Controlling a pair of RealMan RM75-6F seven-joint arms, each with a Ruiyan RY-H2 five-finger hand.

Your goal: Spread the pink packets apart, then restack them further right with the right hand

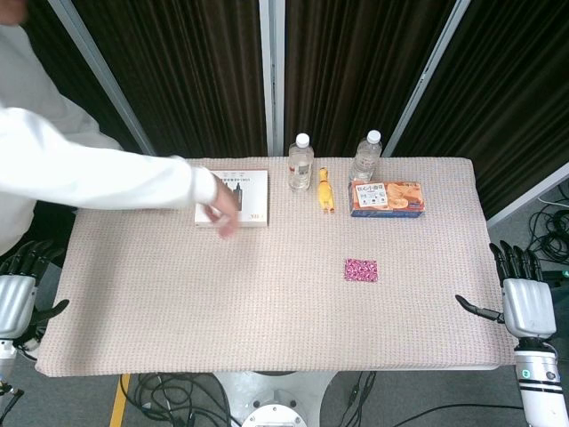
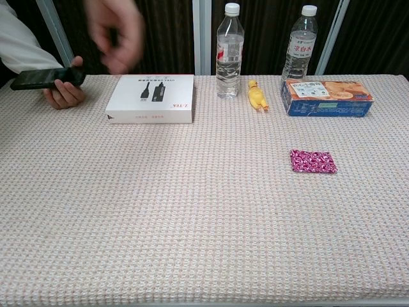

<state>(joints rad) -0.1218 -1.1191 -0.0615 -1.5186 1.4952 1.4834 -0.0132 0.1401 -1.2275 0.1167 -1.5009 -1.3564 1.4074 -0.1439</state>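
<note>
Your right hand (image 1: 526, 298) waits off the table's (image 1: 178, 302) right edge, fingers spread and holding nothing; the pink packets (image 1: 361, 270) lie stacked right of centre, well apart from it toward the middle and slightly farther back. Your left hand (image 1: 20, 298), likewise open-fingered and empty off the left edge, is much farther away. The stack lies flat, its long axis running roughly parallel to the front edge.

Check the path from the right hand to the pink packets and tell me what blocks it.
Nothing visible does. The right hand sits off the table's right edge; the pink packets lie alone on bare cloth, and the cloth further right is bare too. The biscuit box lies behind them.
</note>
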